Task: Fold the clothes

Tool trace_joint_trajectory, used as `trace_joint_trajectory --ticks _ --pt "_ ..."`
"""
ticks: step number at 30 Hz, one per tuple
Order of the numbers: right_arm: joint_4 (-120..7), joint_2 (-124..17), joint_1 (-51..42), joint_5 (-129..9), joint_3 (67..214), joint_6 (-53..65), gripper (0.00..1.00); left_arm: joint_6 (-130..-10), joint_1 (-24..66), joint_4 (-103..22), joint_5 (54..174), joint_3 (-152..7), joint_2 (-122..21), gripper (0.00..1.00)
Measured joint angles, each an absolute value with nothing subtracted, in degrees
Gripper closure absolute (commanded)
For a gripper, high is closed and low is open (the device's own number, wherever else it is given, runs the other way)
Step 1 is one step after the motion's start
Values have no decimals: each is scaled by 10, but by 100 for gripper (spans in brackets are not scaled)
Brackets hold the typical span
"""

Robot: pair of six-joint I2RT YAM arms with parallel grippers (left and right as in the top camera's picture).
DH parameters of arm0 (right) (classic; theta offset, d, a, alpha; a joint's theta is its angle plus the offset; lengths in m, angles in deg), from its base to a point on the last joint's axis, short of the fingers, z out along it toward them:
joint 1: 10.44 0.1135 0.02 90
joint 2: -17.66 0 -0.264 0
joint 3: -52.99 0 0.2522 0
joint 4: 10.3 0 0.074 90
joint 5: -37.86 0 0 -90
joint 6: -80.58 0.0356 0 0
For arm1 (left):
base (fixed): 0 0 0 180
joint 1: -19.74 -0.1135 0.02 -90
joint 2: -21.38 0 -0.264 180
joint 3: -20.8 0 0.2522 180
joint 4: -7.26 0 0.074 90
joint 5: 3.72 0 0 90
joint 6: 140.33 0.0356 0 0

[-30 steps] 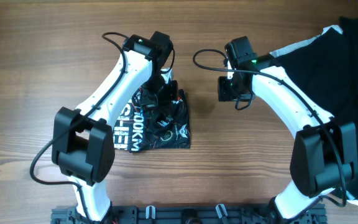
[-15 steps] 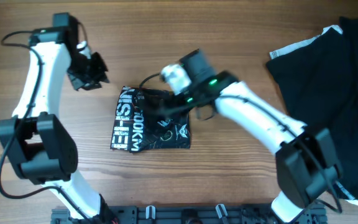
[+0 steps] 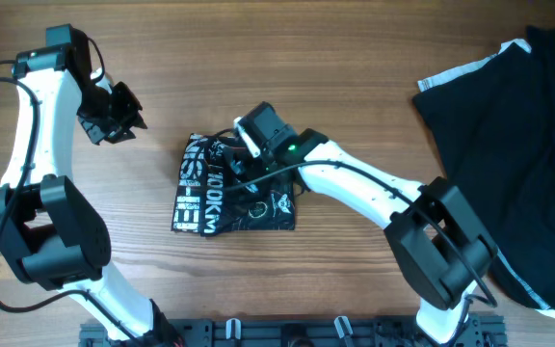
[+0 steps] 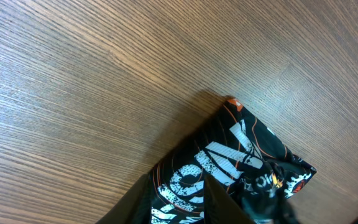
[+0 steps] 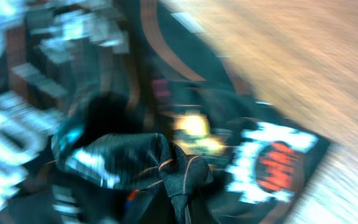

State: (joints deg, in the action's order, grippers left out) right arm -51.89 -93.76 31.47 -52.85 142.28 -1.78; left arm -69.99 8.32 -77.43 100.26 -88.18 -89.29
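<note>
Sideways white lettering [image 3: 216, 189] on the folded black jersey [image 3: 258, 214], left of centre in the overhead view, reads roughly "100KM"; the neighbouring line is illegible.

Brown wood-grain table [image 3: 374, 58]

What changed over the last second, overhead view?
Left gripper lifted off the folded jersey and swung out left, away from it. Right gripper crossed over from the right, came down on the jersey and shut. Jersey and the dark garment pile at right stayed put.

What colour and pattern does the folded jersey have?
The jersey is black with thin orange lines and white lettering; clearest in the left wrist view.
</note>
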Motion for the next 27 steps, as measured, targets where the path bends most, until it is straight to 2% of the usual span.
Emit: trace_joint_trajectory --ticks 1,2,3,4,6,11,16,20,23,24,25,26,27 --pt "-518 -933 303 -519 1423 -8 93 -700 83 -774 1003 -882 -893 73" --pt "-519 -926 285 -512 1423 0 79 -700 83 -774 1003 -882 -893 73" --pt "-523 -920 262 -507 1423 8 49 -700 83 -774 1003 -882 -893 72" --pt "-532 -918 241 -507 1423 14 39 -700 83 -774 1003 -882 -893 72" --pt "-556 -918 210 -517 1423 20 39 -700 83 -776 1003 -882 -893 72" --pt "-607 -917 210 -570 1423 23 38 -700 83 -778 1003 -882 -893 71" --pt "-594 -884 212 -671 1423 19 35 -700 83 -778 1003 -882 -893 71" --pt "-574 -885 250 -700 1423 18 31 -700 83 -778 1003 -882 -893 69" --pt "-554 -907 280 -701 1423 18 32 -700 83 -778 1003 -882 -893 69" --pt "-548 -921 288 -699 1423 18 35 -700 83 -779 1003 -882 -893 68" --pt "-544 -935 296 -695 1423 18 43 -700 83 -778 1003 -882 -893 68" --pt "-542 -943 299 -693 1423 19 65 -700 83 -778 1003 -882 -893 68" --pt "-539 -961 305 -683 1423 20 94 -700 83 -779 1003 -882 -893 68"
